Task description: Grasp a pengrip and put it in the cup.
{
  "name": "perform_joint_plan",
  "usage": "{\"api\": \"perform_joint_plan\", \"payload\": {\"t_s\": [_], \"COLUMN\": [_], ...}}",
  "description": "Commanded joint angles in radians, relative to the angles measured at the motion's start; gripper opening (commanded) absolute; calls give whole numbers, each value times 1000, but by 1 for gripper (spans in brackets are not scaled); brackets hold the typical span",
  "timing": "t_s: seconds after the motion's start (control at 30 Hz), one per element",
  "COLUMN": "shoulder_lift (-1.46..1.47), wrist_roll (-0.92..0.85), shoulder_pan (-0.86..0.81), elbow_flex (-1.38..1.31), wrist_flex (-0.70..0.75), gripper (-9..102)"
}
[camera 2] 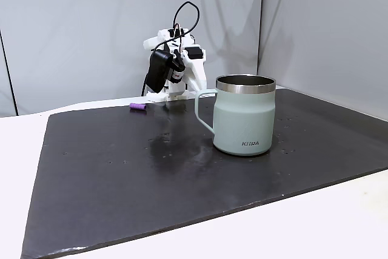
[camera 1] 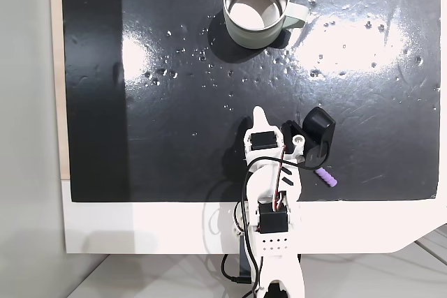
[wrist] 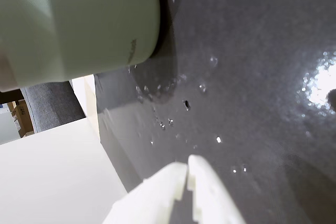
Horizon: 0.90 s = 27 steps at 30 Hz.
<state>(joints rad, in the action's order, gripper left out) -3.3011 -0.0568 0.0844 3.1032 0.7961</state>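
Wrist view has my gripper (wrist: 187,167) at the bottom edge with its two white fingertips pressed together and nothing between them, above the dark mat (wrist: 252,77), the cup's pale side filling the upper left. In a fixed view from above, the pengrip (camera 1: 327,177) lies on the mat just right of my arm near the mat's lower edge, well apart from the cup (camera 1: 256,6), which stands upright at the far end, handle pointing right.
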Motion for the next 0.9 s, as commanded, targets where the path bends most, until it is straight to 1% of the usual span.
{"api": "perform_joint_plan", "payload": {"t_s": [0.0, 0.4, 0.5, 0.73, 0.87], "shoulder_lift": [-14, -14, -14, 5, 77], "wrist_roll": [-14, -17, -17, -17, -23], "shoulder_pan": [57, 57, 60, 86, 49], "elbow_flex": [-5, -11, -54, -233, -337], "wrist_flex": [-26, -17, -2, 126, 183], "gripper": [0, 0, 0, 0, 0]}}
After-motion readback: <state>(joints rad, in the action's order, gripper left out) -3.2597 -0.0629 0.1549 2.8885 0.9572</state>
